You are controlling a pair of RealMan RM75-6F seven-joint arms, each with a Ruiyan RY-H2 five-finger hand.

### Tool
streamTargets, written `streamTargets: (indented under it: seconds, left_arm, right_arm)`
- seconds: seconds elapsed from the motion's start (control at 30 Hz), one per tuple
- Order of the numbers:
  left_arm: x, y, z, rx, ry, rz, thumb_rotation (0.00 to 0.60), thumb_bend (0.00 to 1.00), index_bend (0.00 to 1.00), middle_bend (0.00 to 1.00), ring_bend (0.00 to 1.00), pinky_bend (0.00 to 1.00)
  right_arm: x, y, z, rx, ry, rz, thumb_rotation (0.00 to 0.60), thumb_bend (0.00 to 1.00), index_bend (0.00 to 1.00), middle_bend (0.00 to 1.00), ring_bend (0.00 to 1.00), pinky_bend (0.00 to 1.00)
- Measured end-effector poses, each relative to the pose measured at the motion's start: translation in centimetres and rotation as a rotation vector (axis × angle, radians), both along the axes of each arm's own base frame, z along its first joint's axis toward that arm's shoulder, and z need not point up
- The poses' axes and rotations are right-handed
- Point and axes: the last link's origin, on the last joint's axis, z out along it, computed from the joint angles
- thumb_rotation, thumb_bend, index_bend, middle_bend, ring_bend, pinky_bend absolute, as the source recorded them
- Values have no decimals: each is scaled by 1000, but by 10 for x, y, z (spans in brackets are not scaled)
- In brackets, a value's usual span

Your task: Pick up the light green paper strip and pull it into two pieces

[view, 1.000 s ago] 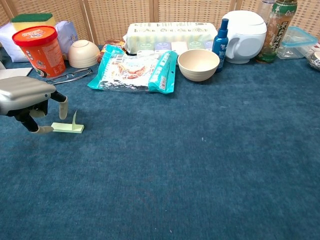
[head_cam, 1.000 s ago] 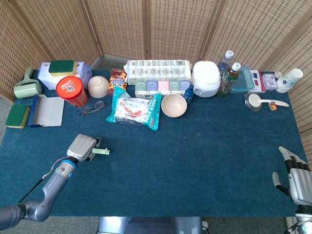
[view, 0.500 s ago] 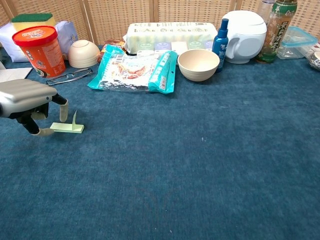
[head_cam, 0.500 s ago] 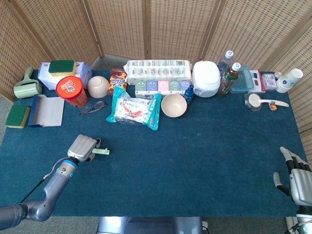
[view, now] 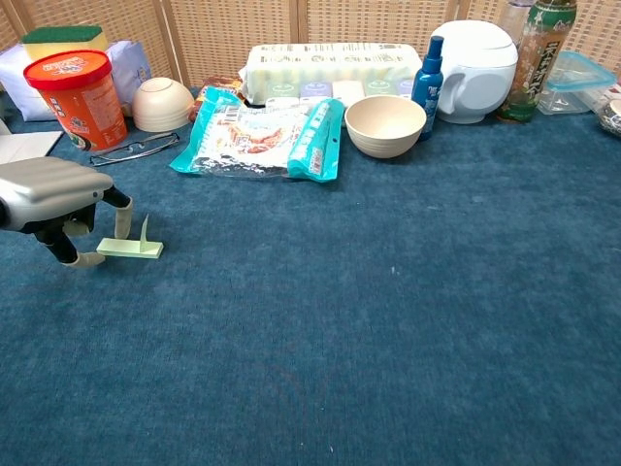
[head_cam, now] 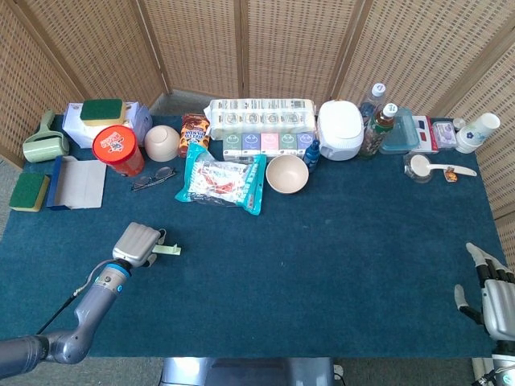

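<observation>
**Blue-carpeted worktop and its load**

The worktop is carrying a light green paper strip lying flat near its left front. Along the back are sitting a red tub, glasses, a teal snack bag, a beige bowl, a white cooker and bottles.
</observation>
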Motion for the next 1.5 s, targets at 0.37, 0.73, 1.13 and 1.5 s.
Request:
streamTargets:
  seconds: [0.37,0.73,1.13,1.5]
  left_arm:
    - [3,0,-4,-3,9,2,600,292,463,1000,1000,1000]
    - [6,3,-6,6,16,1,600,343,565,1000,1000,1000]
    - [17,11,19,68,-58,-54,600,370,696,1000,1000,1000]
    - [32,14,92,50,-112,-121,600,370,696,1000,1000,1000]
  right_arm:
    - [-1,1,0,3,-2,-6,600,470,72,184,159,239]
    - [-2,2,0,0,-4,-9,600,471,72,183,159,239]
    - [-4,-2,-9,28,-32,-8,600,471,72,184,159,239]
    - [15,-26,-35,108,-148,86,600,471,71,184,159,239]
